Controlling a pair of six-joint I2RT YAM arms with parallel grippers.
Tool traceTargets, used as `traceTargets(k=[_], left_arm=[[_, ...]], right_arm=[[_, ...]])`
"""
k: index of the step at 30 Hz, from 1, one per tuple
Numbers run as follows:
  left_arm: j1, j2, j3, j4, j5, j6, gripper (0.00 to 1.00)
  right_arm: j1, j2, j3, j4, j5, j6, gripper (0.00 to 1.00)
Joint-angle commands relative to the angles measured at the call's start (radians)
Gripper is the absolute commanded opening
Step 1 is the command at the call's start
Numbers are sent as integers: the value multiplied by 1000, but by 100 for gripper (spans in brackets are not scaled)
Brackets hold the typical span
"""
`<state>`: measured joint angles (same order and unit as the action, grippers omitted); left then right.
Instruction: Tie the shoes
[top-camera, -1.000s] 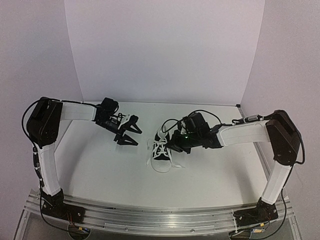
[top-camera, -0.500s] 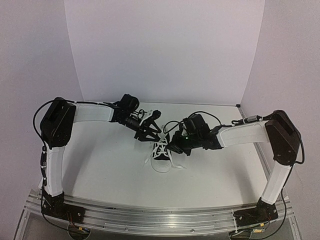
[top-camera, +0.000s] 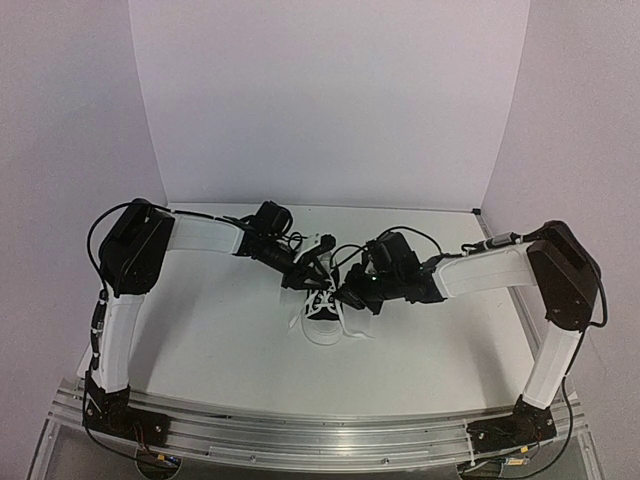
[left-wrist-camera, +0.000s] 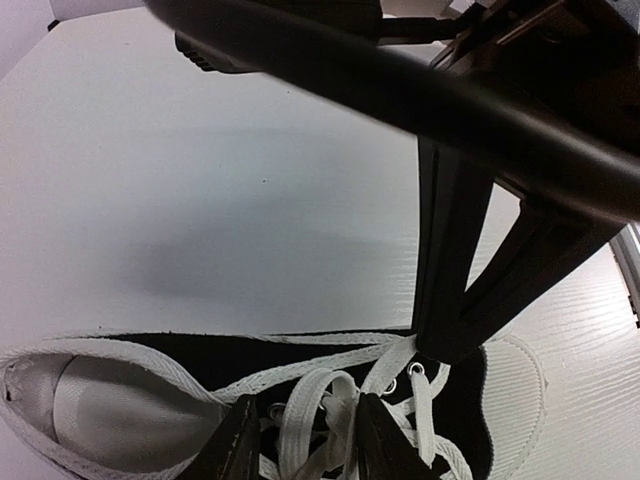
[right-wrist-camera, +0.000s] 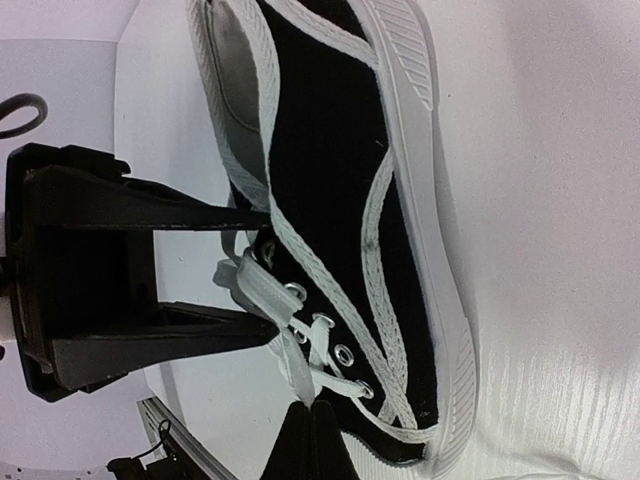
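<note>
The small black sneaker (top-camera: 322, 318) with white toe cap and white laces lies on the table between the arms, toe toward the near edge. My left gripper (top-camera: 313, 274) hangs over the lacing; in the left wrist view its fingers (left-wrist-camera: 243, 440) stand apart either side of a white lace loop (left-wrist-camera: 318, 400) above the shoe (left-wrist-camera: 190, 360). My right gripper (top-camera: 349, 296) is at the shoe's right side. In the right wrist view it (right-wrist-camera: 312, 410) is shut on a flat white lace (right-wrist-camera: 290, 345) pulled out from the shoe (right-wrist-camera: 330, 150).
The white table (top-camera: 220, 330) has white walls behind and at both sides. Both grippers crowd together over the shoe; the left gripper's fingers (right-wrist-camera: 150, 215) show in the right wrist view. Loose lace ends (top-camera: 300, 318) trail on the table beside the shoe.
My left arm has swung right from the open table to over the shoe's lacing. My right gripper has stayed at the shoe, holding the lace.
</note>
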<state>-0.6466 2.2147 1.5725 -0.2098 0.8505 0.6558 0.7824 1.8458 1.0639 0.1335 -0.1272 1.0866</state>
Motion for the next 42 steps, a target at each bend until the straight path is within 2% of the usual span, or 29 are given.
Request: traceTargets(k=[1,6,10,19,23,28,42], left_arm=[[13,-21,48,-11,91,-17,36],[21,13,107,-78,86,-4,32],[25,19,113,-93,59,15,24],[21,67,161,-200,27,76,28],[21,78,166,-199,11,73,27],[21,72,174,-175,18,37,1],[24,-52,83,-110,40,-53,0]], right_arm=[[6,2,-19,33,16,9,0],[6,14,-11,37,10,2,0],[7,22,1,40,5,-2,0],[6,23,1,45,5,-4,0],[6,26,1,44,5,-5,0],[7,30,2,46,0,-5,0],[14,78,58,145,2,33,0]])
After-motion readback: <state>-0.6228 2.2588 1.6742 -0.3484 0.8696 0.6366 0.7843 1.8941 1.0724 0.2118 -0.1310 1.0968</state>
